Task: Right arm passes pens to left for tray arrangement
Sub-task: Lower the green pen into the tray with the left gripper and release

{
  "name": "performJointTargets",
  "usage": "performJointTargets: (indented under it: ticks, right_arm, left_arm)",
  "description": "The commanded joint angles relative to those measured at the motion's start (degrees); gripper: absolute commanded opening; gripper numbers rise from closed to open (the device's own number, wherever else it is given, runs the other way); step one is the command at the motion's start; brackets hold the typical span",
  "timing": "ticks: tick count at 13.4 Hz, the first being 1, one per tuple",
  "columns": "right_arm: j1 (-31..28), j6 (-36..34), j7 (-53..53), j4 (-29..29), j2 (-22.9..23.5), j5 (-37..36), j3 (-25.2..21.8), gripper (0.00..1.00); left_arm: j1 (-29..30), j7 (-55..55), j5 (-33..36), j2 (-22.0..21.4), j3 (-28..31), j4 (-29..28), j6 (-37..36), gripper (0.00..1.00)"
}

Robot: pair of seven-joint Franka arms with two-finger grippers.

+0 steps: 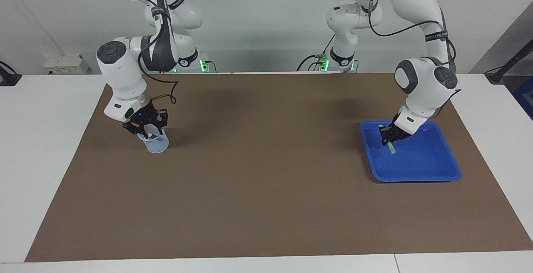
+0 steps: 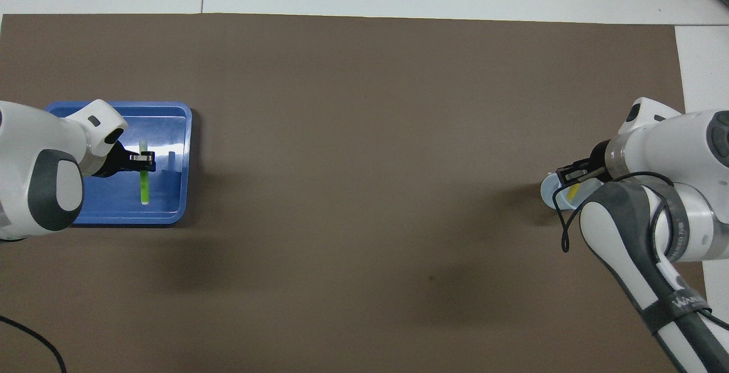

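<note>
The left tool (image 1: 389, 139), clenched on the green pen (image 2: 144, 182), held it low over the blue tray (image 1: 433, 173), its long axis running from near the robots to far. At the right arm's end, the right tool (image 1: 146, 128) reached into the cup (image 1: 157, 144) with the remaining pens; whether it gripped one could not be told.

A translucent pale-blue cup (image 1: 156, 143) stands on the brown mat (image 1: 266, 189) covering the white table (image 1: 37, 148)

White jointed arms (image 1: 125, 73), grey joint caps, black cables — black claws
</note>
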Motion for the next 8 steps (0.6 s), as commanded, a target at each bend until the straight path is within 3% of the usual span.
performJointTargets:
  ticks: [1,3,7,8]
  right_arm:
    - [-1.3,1.0,1.5,-0.8,-0.3,-0.9,0.8,0.43]
    - [-1.3,1.0,1.6,-0.9,-0.3,-0.9,0.8,0.34]
    - [-2.1,0.8,1.6,-0.9,-0.3,-0.1,0.8,0.33]
    - [-2.0,0.8,1.7,-1.0,-0.3,0.1,0.8,0.32]
  left_arm:
    - [0.7,1.4,1.1,2.0,-0.5,-1.2,4.5,0.00]
    - [2.2,3.9,1.1,2.4,-0.5,-2.2,6.1,0.00]
    - [3.5,6.1,1.0,2.7,-0.6,-2.1,6.2,0.03]
    - [3.5,5.3,0.9,2.8,-0.6,-2.2,6.7,0.37]
